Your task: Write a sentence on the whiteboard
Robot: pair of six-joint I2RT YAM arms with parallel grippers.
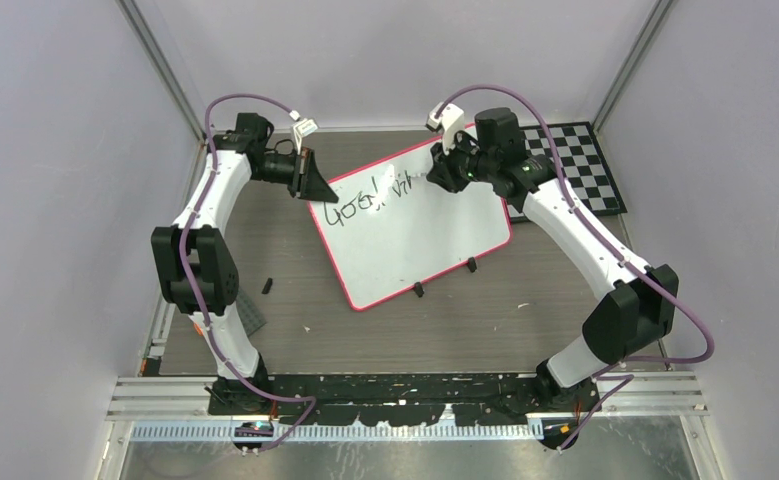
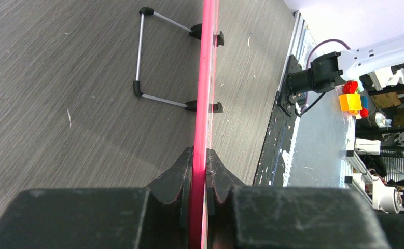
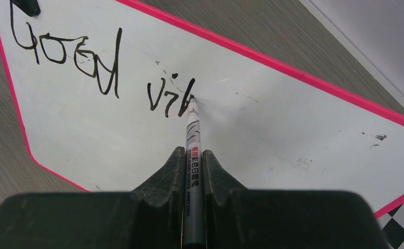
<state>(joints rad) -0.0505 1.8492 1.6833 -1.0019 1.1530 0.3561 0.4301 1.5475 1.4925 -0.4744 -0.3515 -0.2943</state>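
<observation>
Two grippers are busy. The left gripper (image 2: 199,155) pinches the pink edge of the whiteboard (image 1: 415,240), which stands on little wire feet on the gray table (image 1: 295,300) between the arms. The right gripper (image 3: 192,155) squeezes a marker (image 3: 193,135), its tip on the board. The sentence (image 3: 106,78) says "Good" and maybe "vi"; the tip hides the last stroke.

Robotics lab: plain enclosure walls (image 1: 45,200), aluminium frame rail (image 1: 165,398), checkerboard mat (image 1: 580,165).
</observation>
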